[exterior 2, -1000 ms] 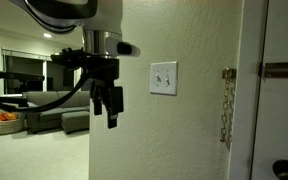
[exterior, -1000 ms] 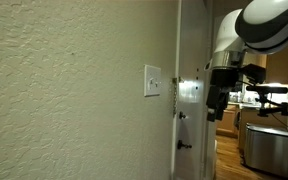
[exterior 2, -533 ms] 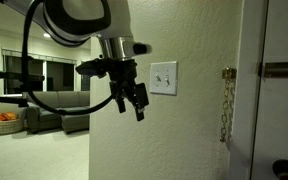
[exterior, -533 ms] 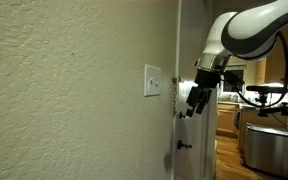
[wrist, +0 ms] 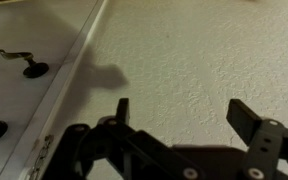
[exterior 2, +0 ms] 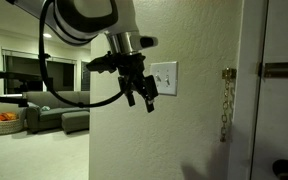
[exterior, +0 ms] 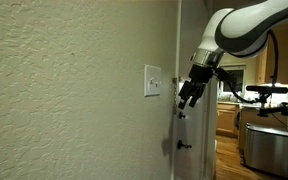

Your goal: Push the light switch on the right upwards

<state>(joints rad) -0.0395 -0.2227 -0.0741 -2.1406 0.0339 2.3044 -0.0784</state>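
A white double light switch plate is mounted on the textured cream wall; it also shows in an exterior view, where my gripper partly covers its left side. My black gripper hangs tilted just in front of the plate, close to it. In the wrist view the gripper is open and empty, with only bare wall between the fingers. The switch plate is out of the wrist view.
A white door with a chain lock and a lever handle stands beside the wall. A couch and room lie behind the arm. Kitchen items show past the door.
The arm has swung in toward the wall and tilted, moving the gripper from away at the side to just in front of the switch plate.
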